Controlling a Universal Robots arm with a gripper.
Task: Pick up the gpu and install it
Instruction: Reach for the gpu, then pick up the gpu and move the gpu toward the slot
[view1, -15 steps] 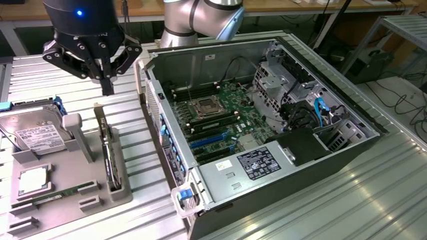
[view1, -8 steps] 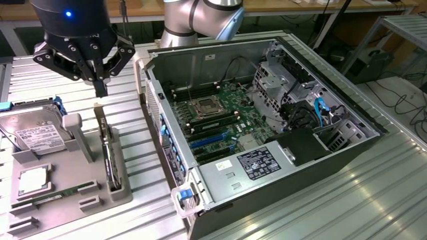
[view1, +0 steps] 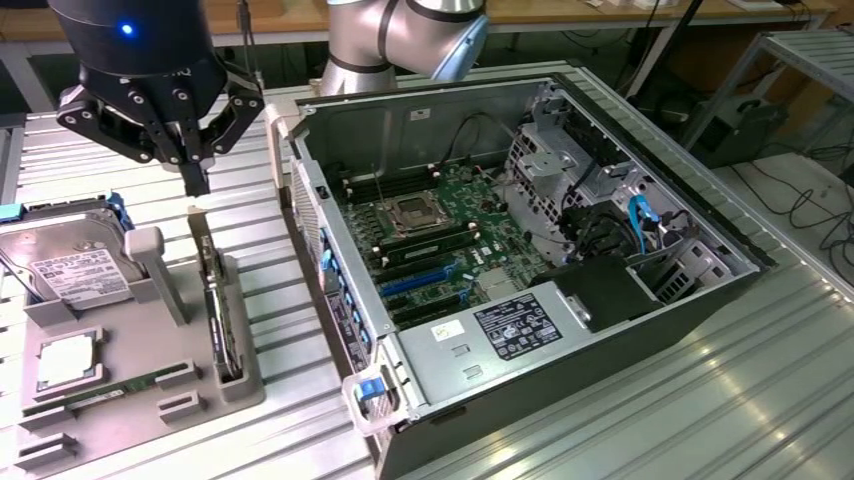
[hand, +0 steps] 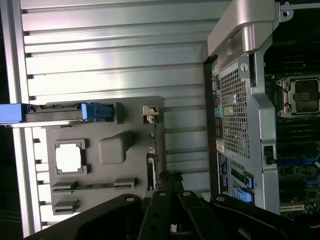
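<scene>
Above grey plastic parts tray (view1: 160, 345), your black gripper (view1: 198, 185) hangs, fingers pressed together, holding nothing. Thin green gpu card (view1: 214, 310) stands on edge in tray slot just below, untouched. You have pickup and install left: open tower case (view1: 441, 120) blue slots (view1: 414, 285) look vacant.

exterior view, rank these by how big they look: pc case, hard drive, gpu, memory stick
1. pc case, by far the largest
2. hard drive
3. gpu and memory stick: not ranked. The gpu is seen edge-on, so both look like thin strips of similar size.
</scene>
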